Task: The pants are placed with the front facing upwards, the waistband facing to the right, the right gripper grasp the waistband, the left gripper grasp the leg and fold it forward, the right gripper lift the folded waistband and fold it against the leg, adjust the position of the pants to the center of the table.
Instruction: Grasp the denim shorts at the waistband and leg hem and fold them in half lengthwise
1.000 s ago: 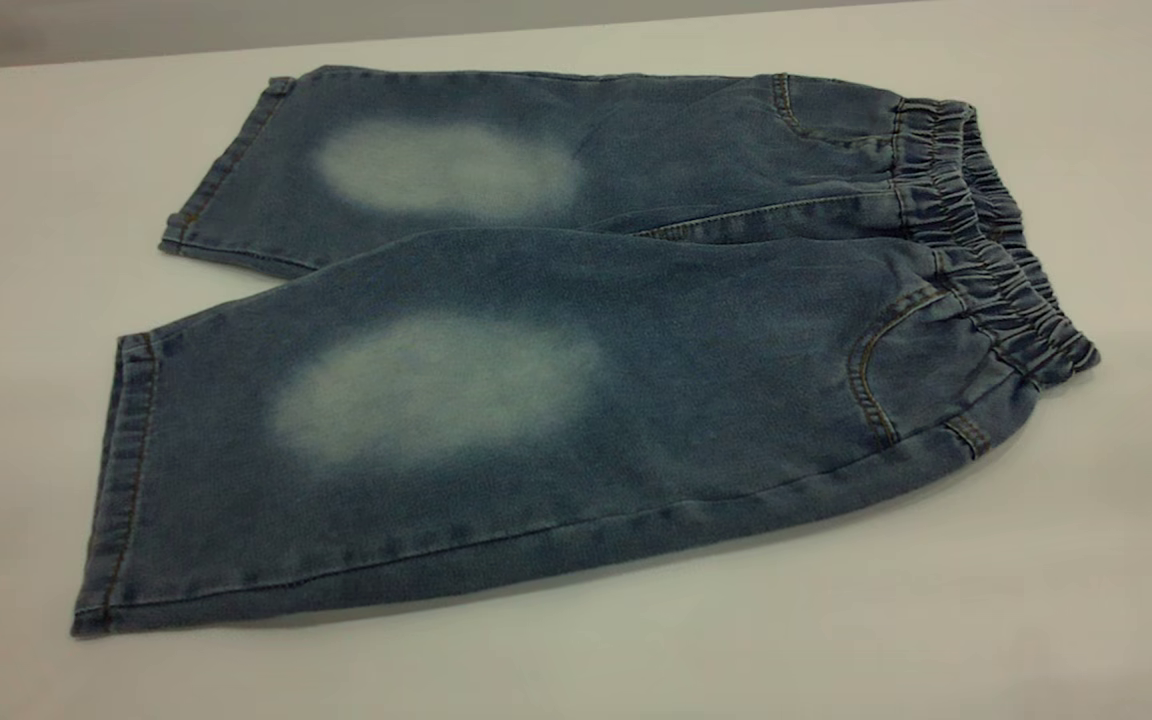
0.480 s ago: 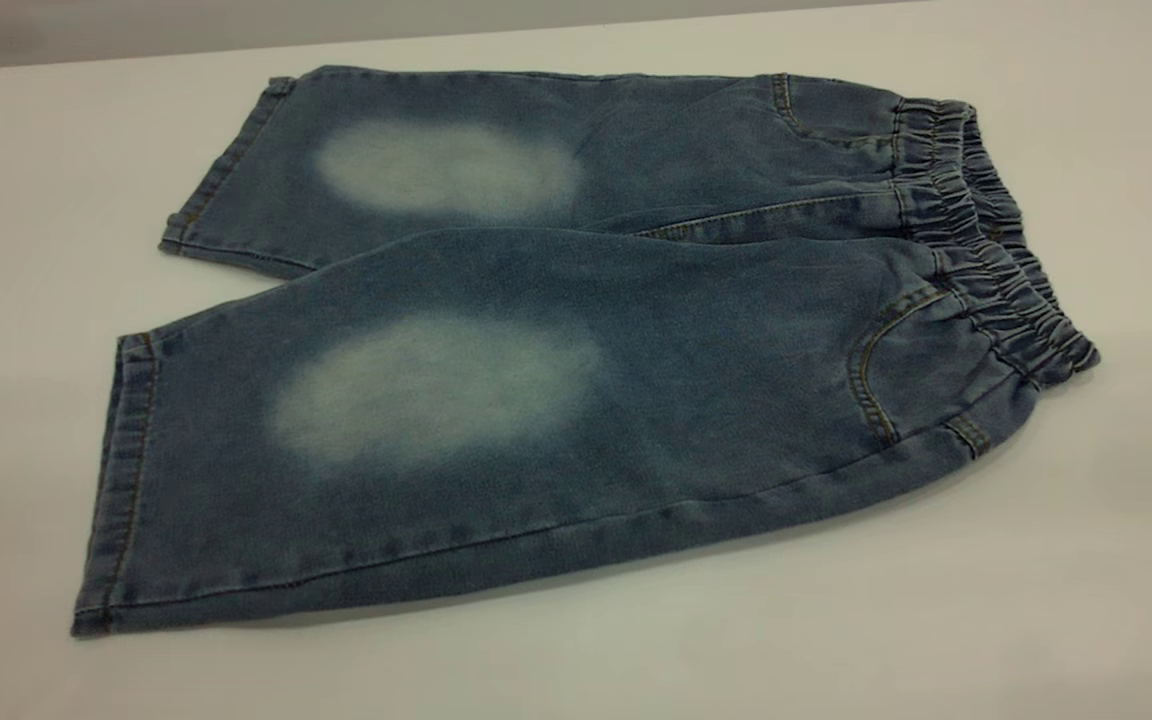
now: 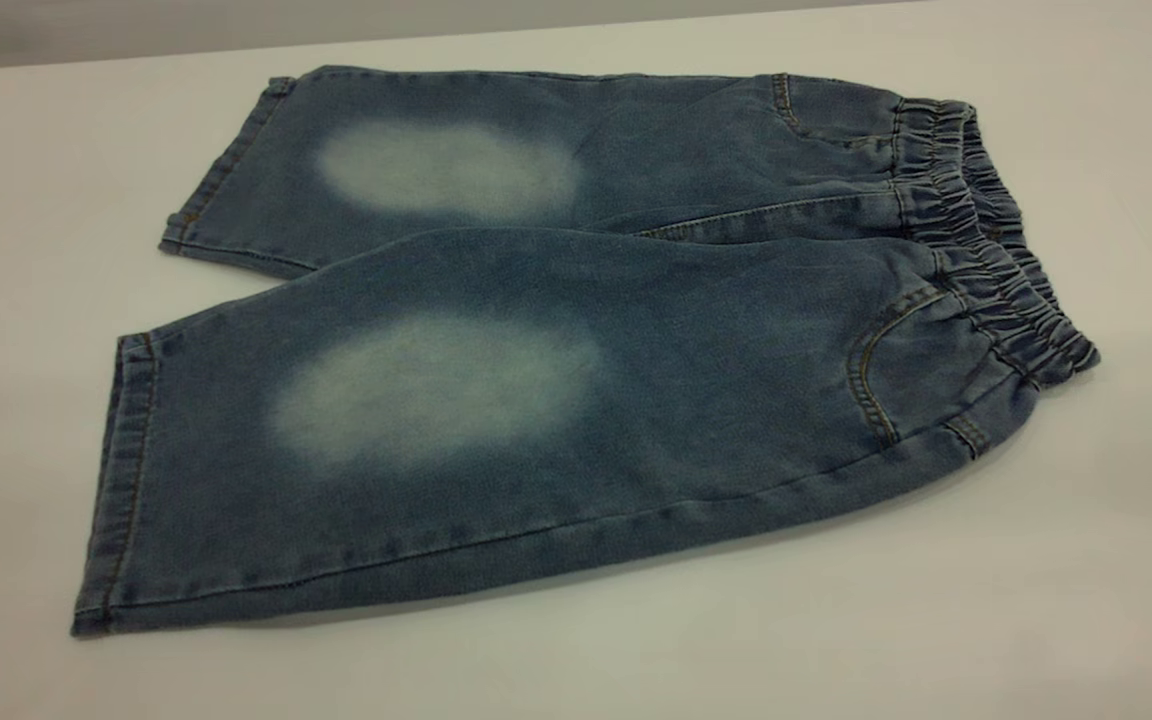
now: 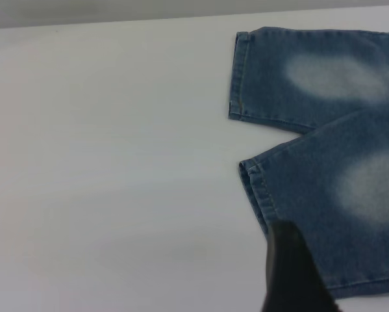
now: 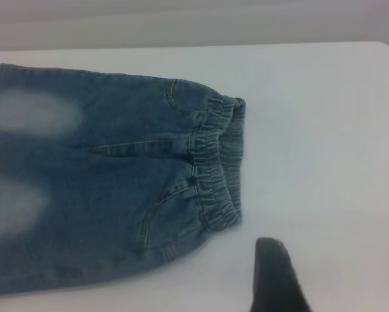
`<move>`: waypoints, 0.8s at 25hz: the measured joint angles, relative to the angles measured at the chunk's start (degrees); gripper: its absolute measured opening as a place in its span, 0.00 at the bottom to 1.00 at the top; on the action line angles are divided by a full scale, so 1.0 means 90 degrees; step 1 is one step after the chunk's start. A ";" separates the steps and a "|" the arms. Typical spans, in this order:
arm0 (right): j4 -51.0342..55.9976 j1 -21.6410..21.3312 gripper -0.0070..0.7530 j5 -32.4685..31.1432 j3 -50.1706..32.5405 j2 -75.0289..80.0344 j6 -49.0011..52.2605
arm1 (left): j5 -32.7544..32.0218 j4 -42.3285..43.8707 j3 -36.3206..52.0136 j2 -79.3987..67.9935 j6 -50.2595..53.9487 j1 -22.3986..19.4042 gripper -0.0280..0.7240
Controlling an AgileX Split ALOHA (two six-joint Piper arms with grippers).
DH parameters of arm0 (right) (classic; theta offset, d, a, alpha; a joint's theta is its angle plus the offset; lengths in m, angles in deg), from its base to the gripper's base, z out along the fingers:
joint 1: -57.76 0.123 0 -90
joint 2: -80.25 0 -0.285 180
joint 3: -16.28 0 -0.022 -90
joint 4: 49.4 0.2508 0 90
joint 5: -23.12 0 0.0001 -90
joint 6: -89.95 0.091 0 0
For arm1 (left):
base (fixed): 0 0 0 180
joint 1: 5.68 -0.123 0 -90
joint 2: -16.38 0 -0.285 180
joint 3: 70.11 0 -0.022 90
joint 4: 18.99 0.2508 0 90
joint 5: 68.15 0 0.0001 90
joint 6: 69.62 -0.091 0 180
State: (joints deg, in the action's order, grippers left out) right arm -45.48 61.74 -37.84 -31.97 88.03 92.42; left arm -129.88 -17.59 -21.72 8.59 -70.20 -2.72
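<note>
Denim pants (image 3: 576, 340) lie flat, front up, beyond both tools; whether either is open, I cannot tell.

You can see only dark, tapered, matte black fingers of the left gripper (image 4: 340, 273) and right gripper (image 5: 278, 276).

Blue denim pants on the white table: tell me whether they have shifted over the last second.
No. The blue denim pants keep the same outline against the white table's far edge.
</note>
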 joint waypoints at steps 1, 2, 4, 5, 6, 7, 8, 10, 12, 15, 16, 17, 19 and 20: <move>0.0000 0.0000 0.47 0.0000 0.0000 0.0000 0.0000 | 0.0000 0.0000 0.0000 0.0000 0.0000 0.0000 0.49; 0.0000 0.0000 0.47 0.0000 0.0000 0.0000 0.0000 | 0.0000 0.0000 0.0000 0.0000 0.0000 0.0000 0.49; 0.0000 0.0000 0.47 0.0000 0.0000 0.0000 0.0000 | 0.0000 0.0000 0.0000 0.0000 0.0000 0.0000 0.49; 0.0000 0.0000 0.47 0.0000 0.0000 0.0000 0.0000 | 0.0000 0.0000 0.0000 0.0000 0.0000 0.0000 0.49; 0.0000 0.0000 0.47 0.0000 0.0000 0.0000 0.0000 | 0.0000 0.0000 0.0000 0.0000 0.0000 0.0000 0.49; 0.0000 0.0000 0.47 0.0000 0.0000 0.0000 0.0000 | 0.0000 0.0000 0.0000 0.0000 0.0000 0.0000 0.49; 0.0000 0.0000 0.47 0.0000 0.0000 0.0000 0.0000 | 0.0000 0.0000 0.0000 0.0000 0.0000 0.0000 0.49; 0.0022 0.0000 0.47 0.0000 0.0000 0.0000 0.0000 | 0.0000 0.0000 0.0000 0.0000 0.0000 0.0000 0.49; 0.0118 0.0000 0.47 0.0006 0.0000 0.0000 0.0000 | 0.0000 0.0000 0.0000 0.0000 0.0000 0.0000 0.49; 0.0125 0.0000 0.47 0.0011 0.0000 0.0000 0.0000 | 0.0000 0.0000 0.0000 0.0000 0.0000 0.0000 0.49; 0.0174 0.0000 0.47 0.0019 0.0000 0.0000 0.0000 | 0.0000 0.0000 0.0000 0.0000 0.0000 0.0000 0.49; 0.0240 0.0000 0.47 0.0018 0.0000 0.0000 0.0000 | 0.0000 0.0000 0.0000 0.0000 0.0000 0.0000 0.49; 0.0425 0.0000 0.47 0.0039 0.0000 0.0000 0.0000 | 0.0000 -0.0008 0.0000 0.0000 0.0000 0.0000 0.49; 0.0521 0.0000 0.47 0.0064 0.0000 0.0000 0.0000 | 0.0000 -0.0013 0.0000 0.0000 0.0000 0.0000 0.49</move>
State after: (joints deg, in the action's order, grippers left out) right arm -40.79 61.74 -37.26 -31.97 88.03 92.42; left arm -129.88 -17.71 -21.72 8.59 -70.20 -2.72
